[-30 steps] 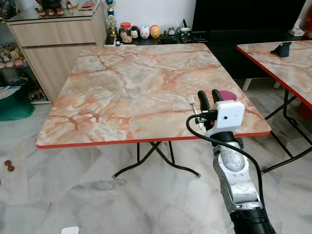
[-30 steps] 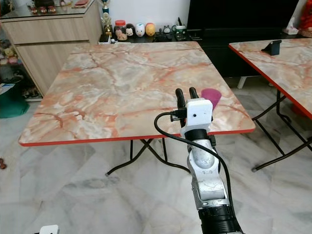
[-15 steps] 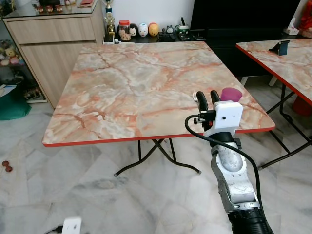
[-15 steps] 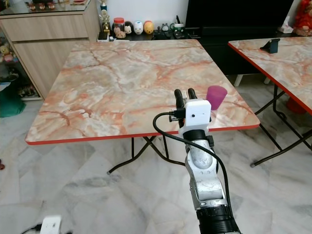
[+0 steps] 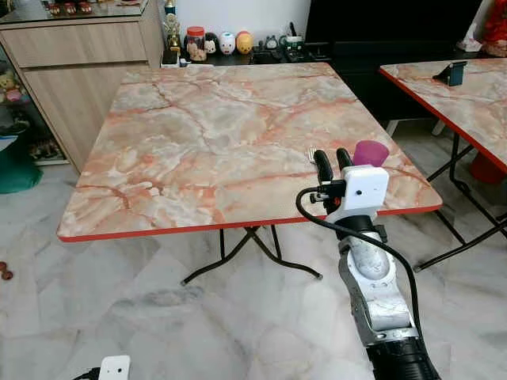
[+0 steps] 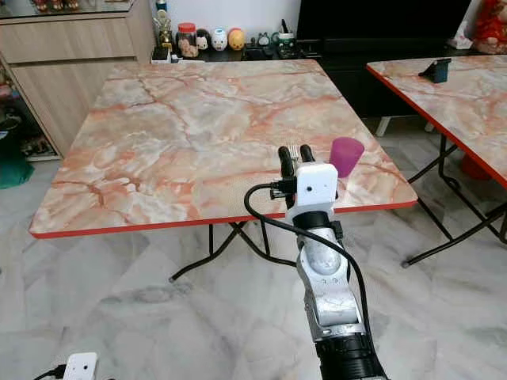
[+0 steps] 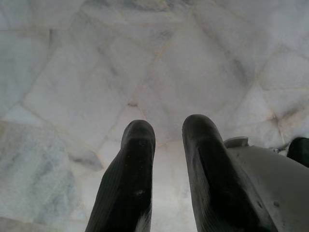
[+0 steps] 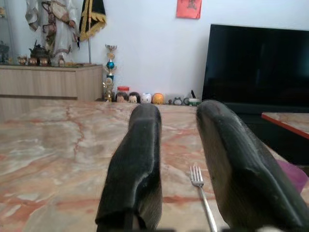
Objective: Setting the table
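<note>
Above table [image 5: 198,134] edge, right gripper [image 8: 178,116] fingers parted, empty, fork [image 8: 203,195] ahead; left gripper [image 7: 169,130] parted, empty.

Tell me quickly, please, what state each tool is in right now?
Left tool: open, holding nothing, pointing at the floor.
Right tool: open, holding nothing, raised at the table's near edge, the fork ahead of it.
</note>
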You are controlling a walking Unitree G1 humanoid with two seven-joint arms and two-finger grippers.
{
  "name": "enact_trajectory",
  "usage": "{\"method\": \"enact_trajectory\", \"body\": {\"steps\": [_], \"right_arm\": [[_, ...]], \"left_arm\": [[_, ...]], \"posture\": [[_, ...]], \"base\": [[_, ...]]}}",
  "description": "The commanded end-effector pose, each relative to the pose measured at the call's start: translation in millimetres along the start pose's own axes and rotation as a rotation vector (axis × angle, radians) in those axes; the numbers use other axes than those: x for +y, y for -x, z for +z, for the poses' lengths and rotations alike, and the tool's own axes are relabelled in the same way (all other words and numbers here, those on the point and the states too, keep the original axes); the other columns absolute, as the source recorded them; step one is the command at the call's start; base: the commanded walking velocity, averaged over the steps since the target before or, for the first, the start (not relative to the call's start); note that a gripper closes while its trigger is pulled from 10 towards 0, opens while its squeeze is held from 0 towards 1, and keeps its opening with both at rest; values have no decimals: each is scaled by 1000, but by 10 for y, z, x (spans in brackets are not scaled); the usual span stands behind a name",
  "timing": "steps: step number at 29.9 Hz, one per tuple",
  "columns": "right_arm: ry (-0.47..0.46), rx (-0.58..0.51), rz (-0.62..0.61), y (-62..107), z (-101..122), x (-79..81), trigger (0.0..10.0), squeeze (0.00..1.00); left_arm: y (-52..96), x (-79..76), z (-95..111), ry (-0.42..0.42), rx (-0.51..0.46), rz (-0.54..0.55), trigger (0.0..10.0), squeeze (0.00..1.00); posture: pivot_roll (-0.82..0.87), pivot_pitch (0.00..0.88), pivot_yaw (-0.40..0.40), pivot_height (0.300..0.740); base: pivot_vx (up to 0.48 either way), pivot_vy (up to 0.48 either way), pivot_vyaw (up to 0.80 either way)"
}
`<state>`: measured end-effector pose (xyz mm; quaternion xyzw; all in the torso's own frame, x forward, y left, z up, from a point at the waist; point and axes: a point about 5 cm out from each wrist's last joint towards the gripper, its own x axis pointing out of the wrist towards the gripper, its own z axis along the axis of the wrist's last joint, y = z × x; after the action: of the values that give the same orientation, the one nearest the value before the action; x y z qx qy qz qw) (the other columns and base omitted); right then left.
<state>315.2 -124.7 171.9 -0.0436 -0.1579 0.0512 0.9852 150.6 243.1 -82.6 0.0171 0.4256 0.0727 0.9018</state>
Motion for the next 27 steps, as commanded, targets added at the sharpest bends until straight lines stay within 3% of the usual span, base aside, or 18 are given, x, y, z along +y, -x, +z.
{"method": "enact_trajectory", "body": {"steps": [1,21,27], "right_arm": [[-2,-3,22,-10,2,47,10000,0],[-26,37,-18,14,-47,-32,10000,0],[-25,41,-16,9,-45,-32,10000,0]], "left_arm": [[30,24,-112,-3,51,6,10000,0],[40,62,-147,5,79,16,10000,0],[40,61,-147,7,78,16,10000,0]], "posture": [[-59,0,22,707],[-62,0,21,707],[-57,0,18,707]], "base": [[0,0,800],[0,0,40],[259,0,0]]}}
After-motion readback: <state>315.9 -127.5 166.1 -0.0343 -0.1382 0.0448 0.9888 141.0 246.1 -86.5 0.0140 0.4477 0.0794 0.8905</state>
